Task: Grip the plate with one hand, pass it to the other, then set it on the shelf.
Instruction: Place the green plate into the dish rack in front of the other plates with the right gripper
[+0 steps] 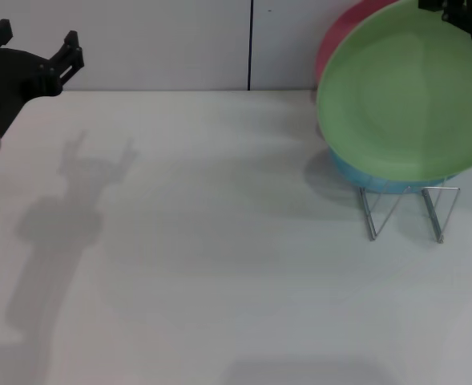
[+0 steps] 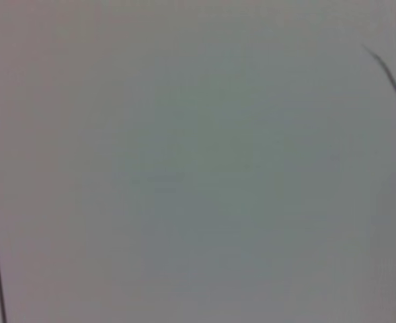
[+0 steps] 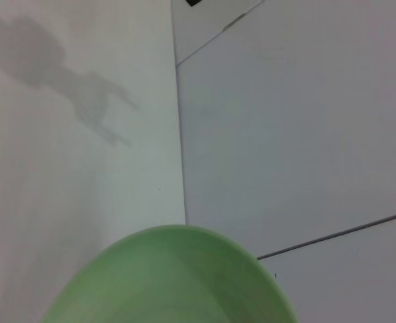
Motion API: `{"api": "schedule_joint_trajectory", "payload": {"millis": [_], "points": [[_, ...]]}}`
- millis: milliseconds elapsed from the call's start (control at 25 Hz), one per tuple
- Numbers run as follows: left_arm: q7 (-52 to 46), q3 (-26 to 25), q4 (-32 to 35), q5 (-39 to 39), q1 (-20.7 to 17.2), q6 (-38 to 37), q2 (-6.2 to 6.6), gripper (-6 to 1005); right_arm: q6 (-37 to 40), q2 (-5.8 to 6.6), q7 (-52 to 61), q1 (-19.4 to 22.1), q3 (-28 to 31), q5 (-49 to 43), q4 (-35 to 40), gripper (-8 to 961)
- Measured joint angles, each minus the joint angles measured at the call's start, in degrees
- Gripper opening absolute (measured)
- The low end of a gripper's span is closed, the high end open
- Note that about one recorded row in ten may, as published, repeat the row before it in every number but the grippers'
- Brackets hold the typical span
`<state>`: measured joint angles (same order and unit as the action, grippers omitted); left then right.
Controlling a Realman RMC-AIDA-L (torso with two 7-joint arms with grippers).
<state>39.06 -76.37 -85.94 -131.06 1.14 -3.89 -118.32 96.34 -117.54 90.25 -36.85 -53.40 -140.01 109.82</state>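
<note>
Right gripper at top right of head view, only partly in frame, clamped on upper rim of green plate; looks like a rim pinch, tho finger contact itself is mostly cropped. Plate hangs tilted, face toward camera, lifted in front of and above wire dish rack, hiding most of it. Same plate fills lower edge of right wrist view, rim curved, close to lens, which fits a grip at the edge. Behind it: pink/red plate peeking at upper left, light blue plate showing below, both apparently standing in rack; can't tell which slots. Prob held by the top rim so opposite edge stays free to go down into the rack, and lifted enough to clear the dividers. Left gripper far left, raised over table, fingers spread wide, nothing between them; well apart from plate, so handover already done. Judged stage: pickup and pass done, set-down left. Left wrist view shows only blank pale surface w/ a couple thin dark lines, nothing usable. Table white, matte, bare in middle, w/ sharp shadow of left arm across left side and softer plate shadow by rack. Back wall pale panels w/ one dark vertical seam; same panel seams visible in right wrist view.
</note>
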Motion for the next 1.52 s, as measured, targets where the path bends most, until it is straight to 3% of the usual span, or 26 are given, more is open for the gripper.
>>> {"api": "schedule_joint_trajectory", "payload": {"millis": [1360,1520], "points": [[-0.14,2.45,2.66,-0.04,2.47,-1.57,-0.07,866,-1.06,1.27,-7.86,0.16,-0.22,-2.23,-7.25,134],[-0.48,2.45,3.19,0.01,3.36,-1.34,-0.07,866,0.75,1.06,-4.99,0.59,-2.82,-7.20,-5.82,144]]}}
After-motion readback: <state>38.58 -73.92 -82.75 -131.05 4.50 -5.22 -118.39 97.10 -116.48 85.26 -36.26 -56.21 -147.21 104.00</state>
